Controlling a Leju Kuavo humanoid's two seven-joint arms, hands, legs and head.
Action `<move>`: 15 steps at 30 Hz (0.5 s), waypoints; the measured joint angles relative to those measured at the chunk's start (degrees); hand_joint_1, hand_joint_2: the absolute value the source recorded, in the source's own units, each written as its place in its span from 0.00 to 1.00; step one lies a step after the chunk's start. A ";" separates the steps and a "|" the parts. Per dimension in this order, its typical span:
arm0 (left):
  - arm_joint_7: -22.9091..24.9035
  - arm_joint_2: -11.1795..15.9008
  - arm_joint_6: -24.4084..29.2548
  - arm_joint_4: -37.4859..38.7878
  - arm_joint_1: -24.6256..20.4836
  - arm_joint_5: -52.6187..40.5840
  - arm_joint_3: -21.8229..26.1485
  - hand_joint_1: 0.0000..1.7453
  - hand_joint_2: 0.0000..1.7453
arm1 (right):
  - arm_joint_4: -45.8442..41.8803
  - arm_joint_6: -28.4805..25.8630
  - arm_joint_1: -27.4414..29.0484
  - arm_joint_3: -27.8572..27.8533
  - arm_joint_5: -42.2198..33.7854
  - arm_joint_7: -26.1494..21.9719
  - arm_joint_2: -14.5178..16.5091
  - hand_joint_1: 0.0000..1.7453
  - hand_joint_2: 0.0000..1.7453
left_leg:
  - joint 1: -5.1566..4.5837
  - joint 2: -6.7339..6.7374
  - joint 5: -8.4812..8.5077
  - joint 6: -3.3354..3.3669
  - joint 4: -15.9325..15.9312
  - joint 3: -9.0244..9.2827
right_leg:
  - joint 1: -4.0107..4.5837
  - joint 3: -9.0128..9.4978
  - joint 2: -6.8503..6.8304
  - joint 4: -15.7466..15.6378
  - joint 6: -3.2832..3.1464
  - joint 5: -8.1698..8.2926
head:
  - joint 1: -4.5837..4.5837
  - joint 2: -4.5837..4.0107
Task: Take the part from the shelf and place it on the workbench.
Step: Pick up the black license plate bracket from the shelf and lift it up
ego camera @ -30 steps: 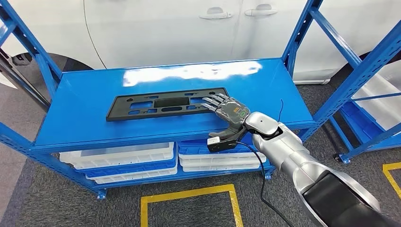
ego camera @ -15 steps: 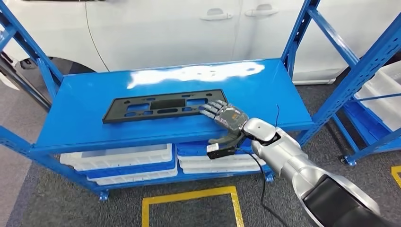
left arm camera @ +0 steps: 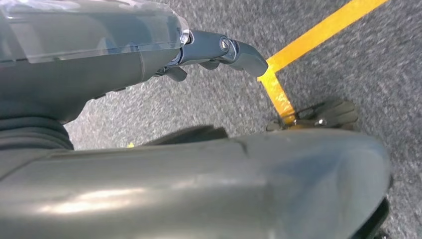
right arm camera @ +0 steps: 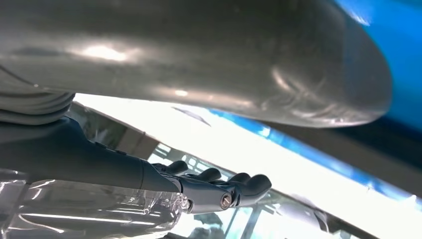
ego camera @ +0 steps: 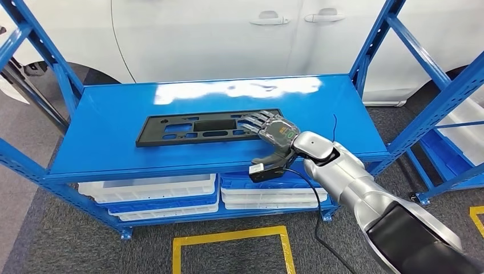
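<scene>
Right hand [ego camera: 273,132] on part [ego camera: 200,127], shelf [ego camera: 114,114] top.
Fingers extended flat over the part's right end, thumb below the front edge; grasp cannot be confirmed. Left hand [left arm camera: 214,50] hangs released.

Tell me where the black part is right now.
In the head view the black part lies flat on the blue shelf, mid-surface, its right end under the right hand's fingers.
</scene>
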 joint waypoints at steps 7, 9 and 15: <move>-0.02 -0.16 -0.26 0.01 -0.28 -0.40 -0.08 0.00 0.00 | -0.56 0.60 -1.19 0.88 0.09 0.18 0.52 0.00 0.00 | -0.18 -0.82 -0.29 0.18 0.36 0.09 | 0.06 -1.93 0.17 3.28 -0.46 1.82 | 0.01 0.00; -0.08 -0.34 -0.30 0.01 -0.37 -0.40 -0.08 0.00 0.00 | -0.93 0.90 -1.90 1.15 0.09 0.18 0.56 0.00 0.00 | -0.38 -0.96 -0.46 -0.22 0.65 -0.12 | 0.40 0.88 -0.18 -2.84 -0.96 3.74 | 0.00 0.00; -0.05 -0.48 -0.36 0.01 -0.46 -0.42 -0.08 0.00 0.00 | -1.72 1.34 -2.29 1.90 0.09 0.14 0.25 0.00 0.00 | -0.51 -0.35 -2.87 -2.05 4.19 -1.82 | 0.21 2.43 -0.76 -5.79 -2.31 3.68 | -0.02 0.00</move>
